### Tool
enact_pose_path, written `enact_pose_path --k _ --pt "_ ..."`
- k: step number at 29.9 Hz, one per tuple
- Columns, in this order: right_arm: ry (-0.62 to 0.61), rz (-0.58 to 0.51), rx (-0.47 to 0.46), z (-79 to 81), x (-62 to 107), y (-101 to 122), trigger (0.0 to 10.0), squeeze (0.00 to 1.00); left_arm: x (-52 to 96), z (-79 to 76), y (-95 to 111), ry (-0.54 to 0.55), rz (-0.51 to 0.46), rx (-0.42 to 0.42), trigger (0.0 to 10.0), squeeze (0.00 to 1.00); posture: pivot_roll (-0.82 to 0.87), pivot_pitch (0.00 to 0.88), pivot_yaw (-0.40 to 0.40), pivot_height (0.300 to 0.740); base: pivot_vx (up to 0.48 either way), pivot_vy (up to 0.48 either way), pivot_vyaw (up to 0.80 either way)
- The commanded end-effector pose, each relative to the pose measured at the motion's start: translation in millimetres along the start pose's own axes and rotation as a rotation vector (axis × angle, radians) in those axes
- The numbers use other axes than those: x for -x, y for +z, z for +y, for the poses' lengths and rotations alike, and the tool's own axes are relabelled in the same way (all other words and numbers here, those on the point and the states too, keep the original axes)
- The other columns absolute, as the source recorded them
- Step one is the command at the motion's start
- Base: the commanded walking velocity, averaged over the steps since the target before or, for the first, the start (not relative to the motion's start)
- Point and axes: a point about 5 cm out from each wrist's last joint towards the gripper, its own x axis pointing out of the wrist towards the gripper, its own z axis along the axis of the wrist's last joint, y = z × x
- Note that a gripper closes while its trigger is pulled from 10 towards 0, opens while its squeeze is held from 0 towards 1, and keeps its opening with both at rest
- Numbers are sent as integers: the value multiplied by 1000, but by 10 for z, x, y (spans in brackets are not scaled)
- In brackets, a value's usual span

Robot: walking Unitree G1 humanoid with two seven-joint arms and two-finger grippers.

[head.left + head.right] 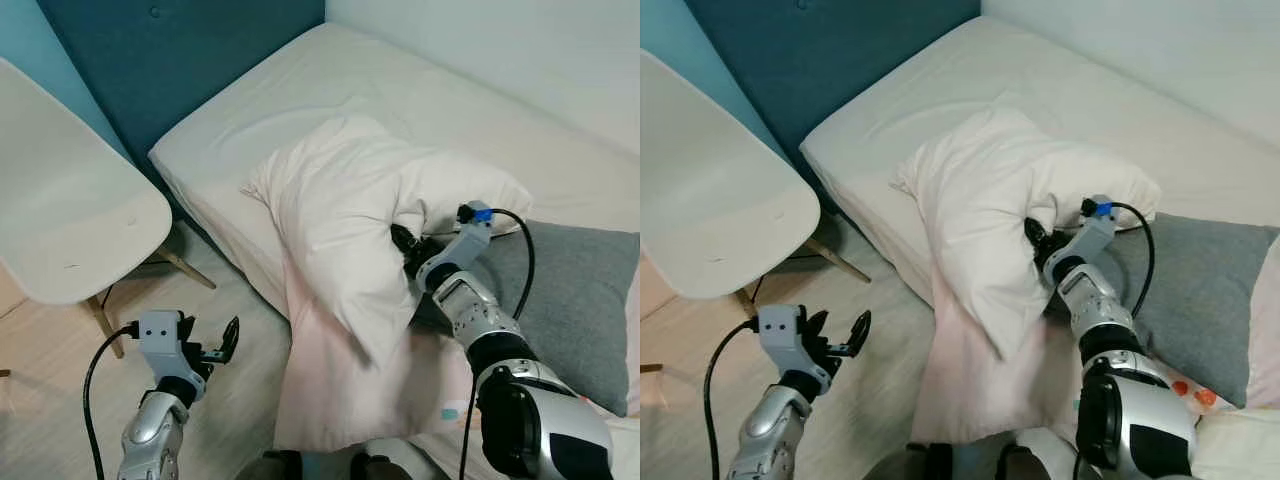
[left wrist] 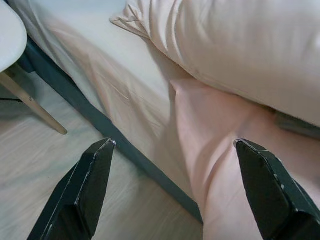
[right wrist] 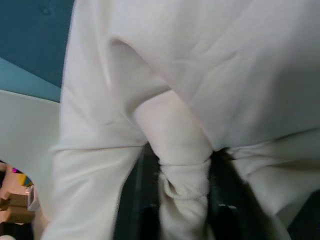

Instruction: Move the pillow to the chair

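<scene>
Between the right gripper's (image 1: pixel 408 252) black fingers (image 3: pixel 131 200) a thick fold of the pillow's (image 1: pixel 350 215) cream cover is bunched and squeezed, so that gripper is clenched on the pillow. The grasp sits at about four o'clock on the pillow's body, near its lower right side. From there the pillow rises up and away toward eleven o'clock, partly lifted and crumpled, with one corner hanging down over the bed's (image 1: pixel 400 90) near edge and the rest resting on the white mattress. A grey cushion (image 1: pixel 575 300) lies just beside the right arm, at three o'clock from the grip, and a pale pink sheet (image 1: pixel 340 390) drapes down the bed's side at six o'clock.

Out at seven o'clock from the pillow, the left gripper (image 1: pixel 222 345) hovers over the wooden floor (image 1: pixel 60 370) with its fingers (image 2: pixel 85 190) spread wide and nothing between them, pointing toward the draped sheet and the pillow's underside.

The white chair (image 1: pixel 60 220) stands well apart from the pillow, at nine o'clock, its seat bare.

As a judgement, the task is at an early stage: the pillow is seized and starting to come off the bed, but the carry across to the chair and the release onto its seat are not yet done.
</scene>
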Motion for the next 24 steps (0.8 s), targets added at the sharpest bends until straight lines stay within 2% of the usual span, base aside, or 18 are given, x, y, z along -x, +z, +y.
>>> enact_pose_path --k 1,3,8,11,15,17,18,19,20,22,24 --pt "26 -29 -9 18 -2 42 0 0 34 -18 -86 13 37 29 10000 0 115 319 26 740 0 0 0" --pt "41 -42 -6 27 -2 73 0 0 12 -31 -78 12 34 32 10000 0 112 314 25 740 0 0 0" --pt "92 -120 6 51 12 265 0 0 -152 -90 -29 7 19 56 10000 0 71 228 19 740 0 0 0" --pt "96 -136 13 53 14 306 0 0 -186 -103 -20 7 16 62 10000 0 69 222 18 740 0 0 0" --pt "158 -147 79 177 -20 424 0 0 -276 -115 10 32 14 84 10000 0 57 164 19 740 0 0 0" --pt "321 -175 134 463 -51 589 0 0 -369 -97 35 85 33 110 10000 0 48 128 22 740 0 0 0" --pt "321 -175 134 463 -51 589 0 0 -369 -97 35 85 33 110 10000 0 48 128 22 740 0 0 0" --pt "427 -214 164 648 -46 700 0 0 -425 -98 65 99 35 118 10000 0 40 90 24 740 0 0 0" --pt "585 -283 224 947 -12 882 0 0 -519 -94 123 120 36 125 10000 0 38 58 26 740 0 0 0" --pt "585 -283 224 947 -12 882 0 0 -519 -94 123 120 36 125 10000 0 38 58 26 740 0 0 0" --pt "741 -369 269 1270 54 1098 0 0 -603 -68 197 149 25 117 10000 0 28 12 29 740 0 0 631"
